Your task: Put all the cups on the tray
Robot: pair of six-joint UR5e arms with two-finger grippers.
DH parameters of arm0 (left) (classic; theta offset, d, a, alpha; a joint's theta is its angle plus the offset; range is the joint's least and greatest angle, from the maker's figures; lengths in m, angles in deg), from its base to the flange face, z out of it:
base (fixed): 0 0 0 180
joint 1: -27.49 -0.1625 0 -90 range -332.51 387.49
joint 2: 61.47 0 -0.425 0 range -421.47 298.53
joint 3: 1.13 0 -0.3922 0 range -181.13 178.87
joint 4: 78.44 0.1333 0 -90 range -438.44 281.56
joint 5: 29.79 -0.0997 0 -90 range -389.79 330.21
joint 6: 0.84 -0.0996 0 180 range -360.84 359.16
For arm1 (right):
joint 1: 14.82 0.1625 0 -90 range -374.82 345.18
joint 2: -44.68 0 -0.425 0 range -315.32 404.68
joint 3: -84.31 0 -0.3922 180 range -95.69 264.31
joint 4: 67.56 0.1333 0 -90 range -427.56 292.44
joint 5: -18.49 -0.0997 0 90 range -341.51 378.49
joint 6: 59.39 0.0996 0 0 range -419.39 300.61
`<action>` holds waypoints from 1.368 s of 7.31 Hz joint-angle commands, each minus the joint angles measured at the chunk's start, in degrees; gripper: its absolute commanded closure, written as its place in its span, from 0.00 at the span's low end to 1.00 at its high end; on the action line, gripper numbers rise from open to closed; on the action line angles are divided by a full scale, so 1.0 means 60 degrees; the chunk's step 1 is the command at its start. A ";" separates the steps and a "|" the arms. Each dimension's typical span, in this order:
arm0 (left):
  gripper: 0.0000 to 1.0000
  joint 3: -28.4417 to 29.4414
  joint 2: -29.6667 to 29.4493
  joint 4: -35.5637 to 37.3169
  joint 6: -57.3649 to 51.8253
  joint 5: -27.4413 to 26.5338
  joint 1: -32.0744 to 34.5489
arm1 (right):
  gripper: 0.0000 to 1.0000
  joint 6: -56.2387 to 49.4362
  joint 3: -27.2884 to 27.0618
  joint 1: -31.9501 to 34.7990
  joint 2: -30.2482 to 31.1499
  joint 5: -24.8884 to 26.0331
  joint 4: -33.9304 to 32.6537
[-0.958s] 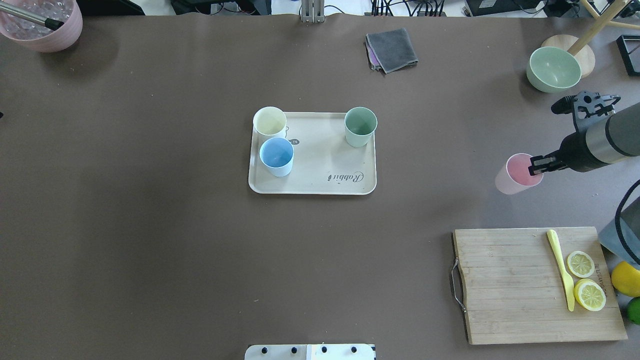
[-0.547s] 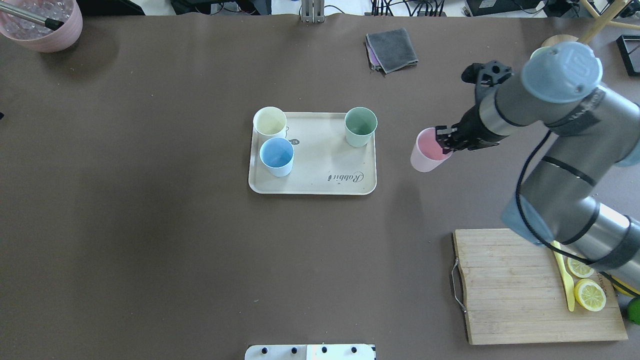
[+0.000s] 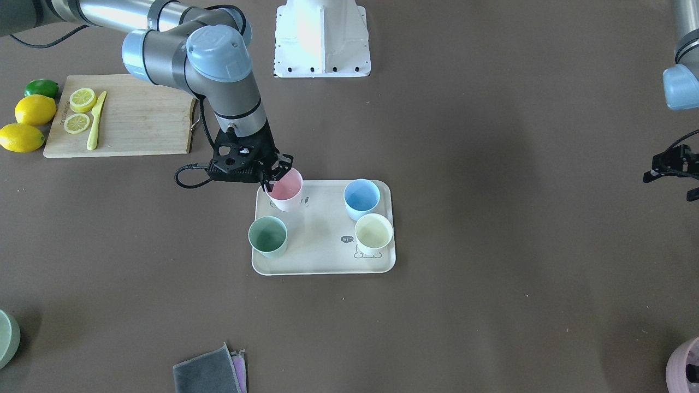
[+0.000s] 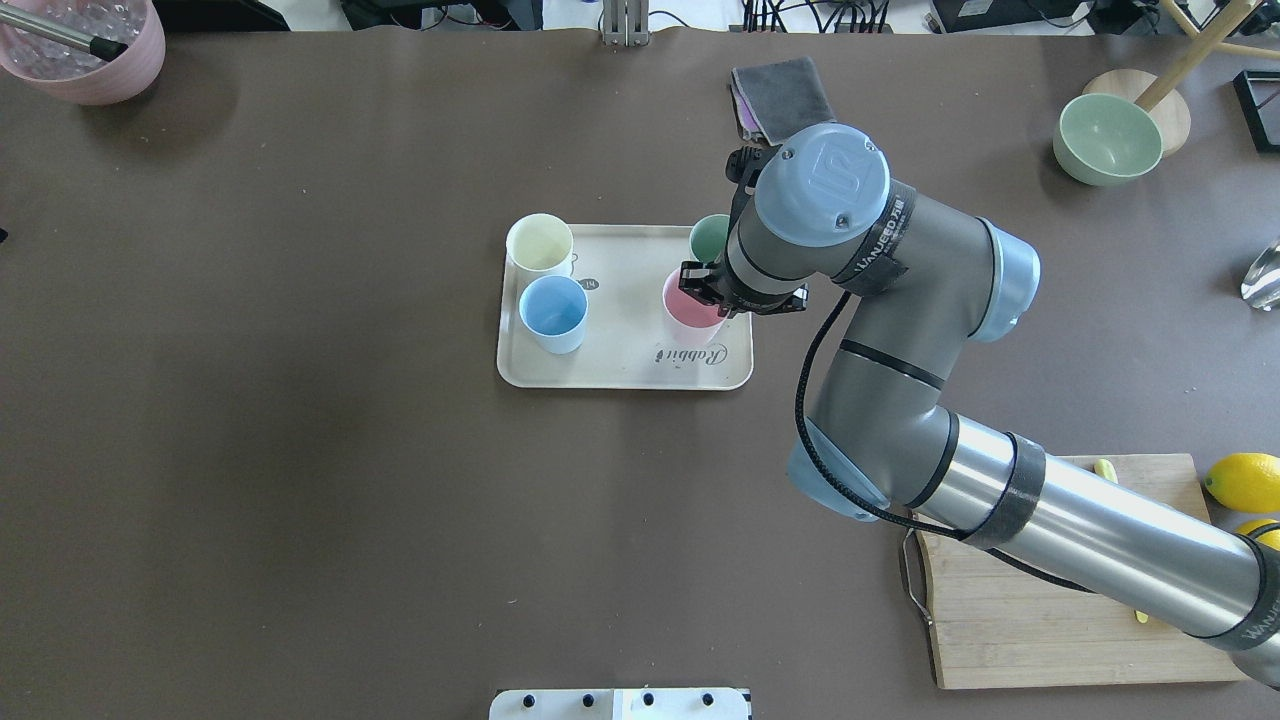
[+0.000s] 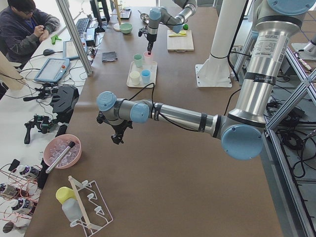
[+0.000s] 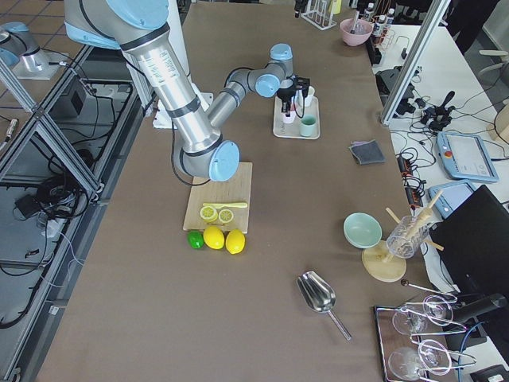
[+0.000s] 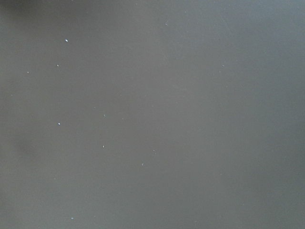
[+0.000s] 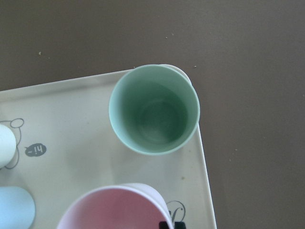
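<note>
The brown desk (image 4: pixel 300 450) carries the tray (image 4: pixel 620 372), on which the green cup (image 3: pixel 267 236), blue cup (image 3: pixel 361 197) and yellow cup (image 3: pixel 373 232) stand upright. The right claw (image 3: pixel 274 180) pinches the rim of the pink cup (image 3: pixel 286 192) above the tray. Whether the left claw (image 3: pixel 670 166) is wide or narrow cannot be told.

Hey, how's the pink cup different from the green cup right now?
The pink cup is pinched at its rim by the right gripper, while the green cup stands free and untouched. The pink cup is over the tray's corner nearer the robot. The green cup stands in the farther corner on the same side. One is pastel pink, the other sage green. Both are handleless tapered tumblers, mouth up and empty.
</note>
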 commanded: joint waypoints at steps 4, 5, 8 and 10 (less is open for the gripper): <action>0.01 0.0012 0.0050 0.0015 -0.0029 -0.0010 -0.0001 | 0.00 -0.0254 -0.0066 0.0546 0.0077 -0.0117 0.0338; 0.01 0.0027 0.0079 0.0058 -0.0015 -0.0083 0.0028 | 0.00 -0.0793 -0.0168 0.1377 0.0237 -0.1006 -0.0097; 0.01 0.0567 0.0137 0.0702 -0.1292 -0.0933 0.1372 | 0.00 -0.6374 -0.2114 0.4681 0.1724 -0.2633 -0.3451; 0.01 0.0512 0.0212 0.2598 -0.3246 -0.1093 0.2703 | 0.00 -1.0928 -0.1755 0.6854 0.3308 -0.3533 -0.3500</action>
